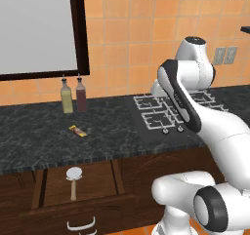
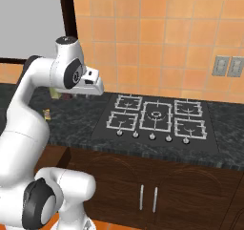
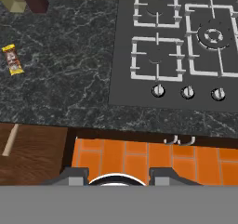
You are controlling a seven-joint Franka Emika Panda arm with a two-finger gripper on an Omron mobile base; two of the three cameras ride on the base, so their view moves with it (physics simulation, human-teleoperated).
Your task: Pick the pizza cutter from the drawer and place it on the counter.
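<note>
While the grey-bladed, tan-handled pizza cutter [image 1: 73, 179] lies untouched in the open dark wooden drawer [image 1: 93, 180], the pincer (spread unreadable) hangs over the black speckled tabletop [image 3: 74, 74]; the next move, I judge, is reaching down to the drawer.

I am seeing a stove [image 1: 171, 113] sitting flush in the worktop, its silver grates over four or five burners and a row of knobs [image 2: 152, 136] along its front edge. Two bottles, one yellow [image 1: 66, 97] and one dark red [image 1: 81, 95], are standing side by side near the back edge. A small wrapped bar [image 1: 77, 130] is lying flat toward the front edge, well apart from both.
</note>
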